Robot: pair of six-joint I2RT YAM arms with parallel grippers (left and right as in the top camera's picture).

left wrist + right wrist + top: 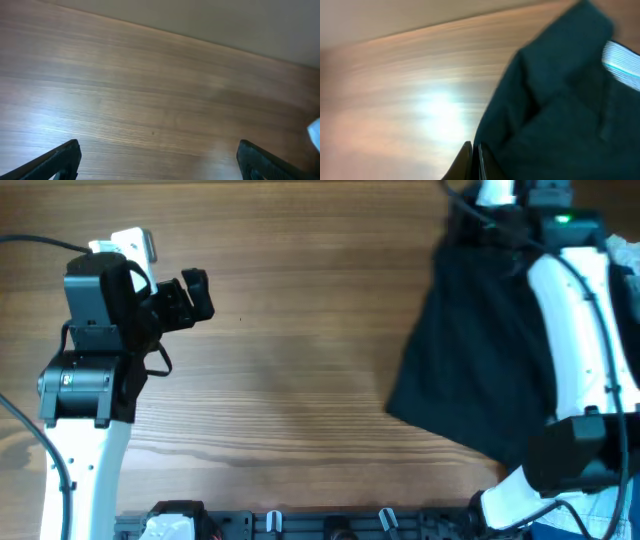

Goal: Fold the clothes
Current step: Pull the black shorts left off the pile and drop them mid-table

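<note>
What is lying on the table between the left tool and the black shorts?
Nothing. Between the left tool and the shorts there is only bare wooden table, as the overhead view shows.

The left end effector (pixel 192 295) is hovering with its fingers (pixel 62 160) spread wide. Bare desk (pixel 160 90) is lying open between them and ahead of them, and nothing is standing in the way there. Only a pale object (pixel 315 132) is poking in far off to its right.

The right end effector (pixel 471 160) is pinching together on the edge of the black shorts (pixel 560 115). The cloth is heaping up just to its right and ahead, blocking that side. To its left, open desk is offering free passage. The right arm (pixel 570 330) is lying across the shorts.
</note>
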